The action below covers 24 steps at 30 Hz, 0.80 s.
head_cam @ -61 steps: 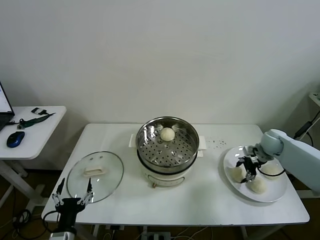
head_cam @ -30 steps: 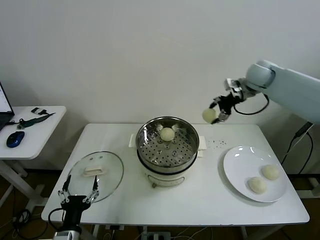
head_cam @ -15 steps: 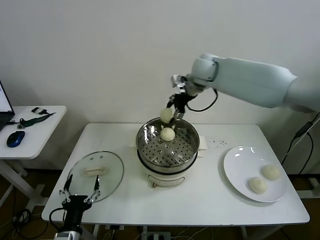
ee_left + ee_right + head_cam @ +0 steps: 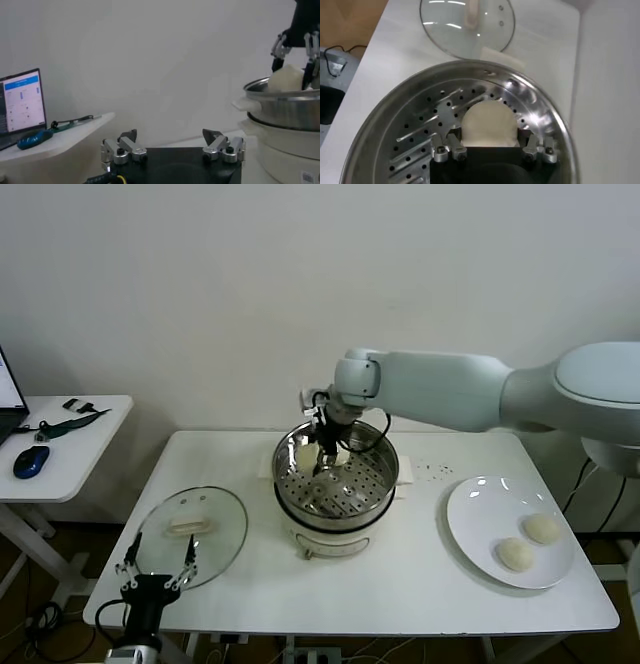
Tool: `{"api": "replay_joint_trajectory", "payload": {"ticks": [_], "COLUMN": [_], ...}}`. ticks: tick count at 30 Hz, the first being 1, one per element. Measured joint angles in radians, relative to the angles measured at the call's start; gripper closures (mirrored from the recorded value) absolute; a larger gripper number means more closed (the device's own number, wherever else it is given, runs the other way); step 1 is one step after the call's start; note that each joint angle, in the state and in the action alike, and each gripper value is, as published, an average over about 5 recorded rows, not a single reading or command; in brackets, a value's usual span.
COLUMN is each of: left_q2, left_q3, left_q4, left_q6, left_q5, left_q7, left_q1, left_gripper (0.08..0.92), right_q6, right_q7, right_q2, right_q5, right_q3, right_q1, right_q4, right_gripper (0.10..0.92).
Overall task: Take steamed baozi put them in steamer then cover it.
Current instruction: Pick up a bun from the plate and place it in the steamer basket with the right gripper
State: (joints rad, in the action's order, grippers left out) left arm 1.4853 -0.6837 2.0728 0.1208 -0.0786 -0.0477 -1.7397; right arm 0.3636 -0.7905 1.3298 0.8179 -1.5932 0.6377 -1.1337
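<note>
The right hand (image 4: 322,456) is grasping a baozi (image 4: 487,125) just above the perforated tray inside the steamer (image 4: 378,474). Releasing it high is risking a roll against the wall. The left hand (image 4: 155,569), fingers spread, is idling at the desk (image 4: 400,584) edge near the cover (image 4: 190,534).

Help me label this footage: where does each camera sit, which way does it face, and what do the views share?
Head view: looks forward and down on the table; right arm reaching over the steamer, right pincer holding a baozi.
Left wrist view: low at the table's edge, facing the wall; open left pincer.
Right wrist view: looks down into the steamer; pincer shut on the baozi, cover beyond.
Shared: steamer and held baozi appear in all three.
</note>
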Motion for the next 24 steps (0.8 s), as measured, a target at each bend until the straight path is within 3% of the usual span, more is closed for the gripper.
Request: {"api": "replay_joint_trajectory", "payload": {"ticks": [8,14,24], "left_q2": [0.0,-0.001,-0.003], "left_q3": [0.001,0.002,0.003], "left_q4": [-0.01,-0.008,-0.005], "left_q6": [0.0,-0.007,-0.008], "left_q5": [-0.004,-0.009,-0.011], "left_q7": [0.0,0.0,-0.001], "left_q1": [0.006,0.016,0.013], "left_gripper": [0.177,0.177,0.177], "right_q6": [0.006,0.012,-0.003], "right_q7": [0.019,0.028,-0.008], "right_q2": [0.0,-0.011,-0.093], "right_q5": [-0.011,-0.01,-0.045], "right_q3": [0.001,0.012,0.02], "right_q1": [-0.029,-0.033,0.028], "right_q4": [-0.002,-0.017,-0.073], "right_gripper": [0.297,0.209,0.202]}}
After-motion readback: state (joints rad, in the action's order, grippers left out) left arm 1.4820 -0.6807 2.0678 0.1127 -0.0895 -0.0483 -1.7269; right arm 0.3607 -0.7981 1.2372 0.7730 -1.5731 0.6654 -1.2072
